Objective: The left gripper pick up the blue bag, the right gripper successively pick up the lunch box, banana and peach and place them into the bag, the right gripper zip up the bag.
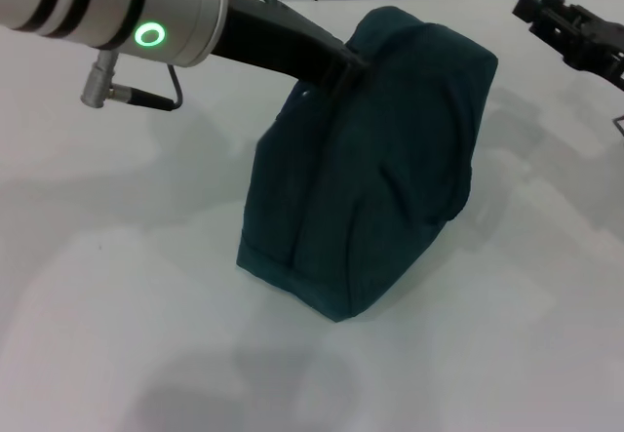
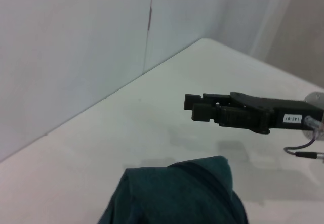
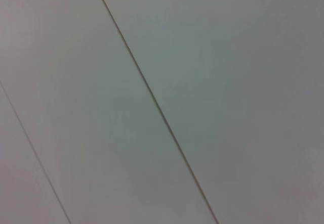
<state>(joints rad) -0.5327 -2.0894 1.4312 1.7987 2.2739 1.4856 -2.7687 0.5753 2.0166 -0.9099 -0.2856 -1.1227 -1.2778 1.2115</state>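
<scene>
The blue bag [image 1: 370, 178] stands in the middle of the white table [image 1: 117, 256], its top pulled up and its sides sagging. My left gripper [image 1: 353, 64] reaches in from the upper left and is shut on the bag's top edge, its fingertips buried in the fabric. The bag's top also shows in the left wrist view [image 2: 182, 193]. My right gripper [image 1: 531, 8] hovers at the far right, apart from the bag and empty. In the left wrist view it [image 2: 190, 106] has its fingers slightly apart. The lunch box, banana and peach are out of view.
A wall [image 2: 76, 47] with a panel seam runs along the table's far edge. The right wrist view shows only wall panels [image 3: 202, 82]. A thin dark stand or cable [image 1: 616, 125] shows at the right edge.
</scene>
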